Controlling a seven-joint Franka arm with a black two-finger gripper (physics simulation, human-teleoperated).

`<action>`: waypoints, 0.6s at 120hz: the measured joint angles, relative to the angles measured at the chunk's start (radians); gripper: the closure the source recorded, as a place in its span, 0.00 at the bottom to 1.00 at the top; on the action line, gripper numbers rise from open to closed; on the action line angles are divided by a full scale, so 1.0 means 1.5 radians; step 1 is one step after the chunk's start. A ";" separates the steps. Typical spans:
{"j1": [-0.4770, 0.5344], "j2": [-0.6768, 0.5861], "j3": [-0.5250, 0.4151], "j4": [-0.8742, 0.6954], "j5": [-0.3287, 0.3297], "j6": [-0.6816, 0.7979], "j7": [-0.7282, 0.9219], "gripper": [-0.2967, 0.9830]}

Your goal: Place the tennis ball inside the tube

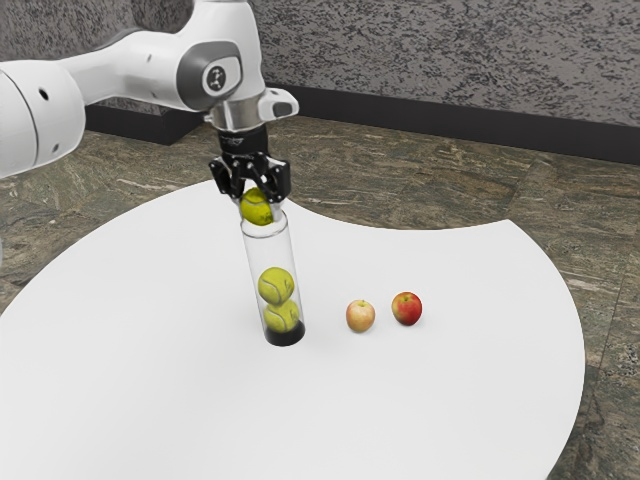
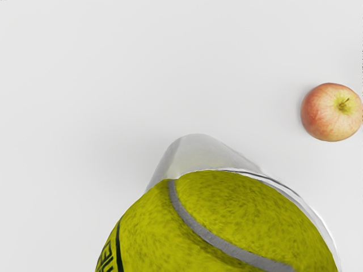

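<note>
Gripper (image 1: 258,211) at the mouth of the clear tube (image 1: 289,258), pointing down, its fingers closed on a tennis ball (image 1: 256,207) from two sides. Held ball sits right at the tube's rim, in line with the opening; whether any of it is inside, cannot tell. Wrist view: yellow-green felt with a grey seam, dark lettering on one side, the rim curving close beside it. Tube stands on its black base (image 1: 285,338). Two more balls inside, stacked: upper ball (image 1: 276,286) resting on lower ball (image 1: 282,318), clear space between them and the held one. Beyond the tube, toward the exterior view's right, a pale yellow-pink apple (image 1: 360,317), then a redder apple (image 1: 407,308), near each other but apart. All on a white table (image 1: 450,400) with a curved edge. Farther off, brown-green streaked floor (image 1: 450,185), then mottled grey wall (image 1: 450,60) above a dark skirting (image 1: 400,107).
</note>
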 joint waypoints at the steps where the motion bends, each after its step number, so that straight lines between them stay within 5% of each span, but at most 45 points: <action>1: 0.000 0.000 0.000 0.000 0.000 0.000 0.000 0.72; 36: -0.001 -0.001 0.001 -0.001 -0.017 0.006 0.005 0.39; 72: -0.002 -0.063 -0.004 -0.046 -0.023 0.002 0.010 0.27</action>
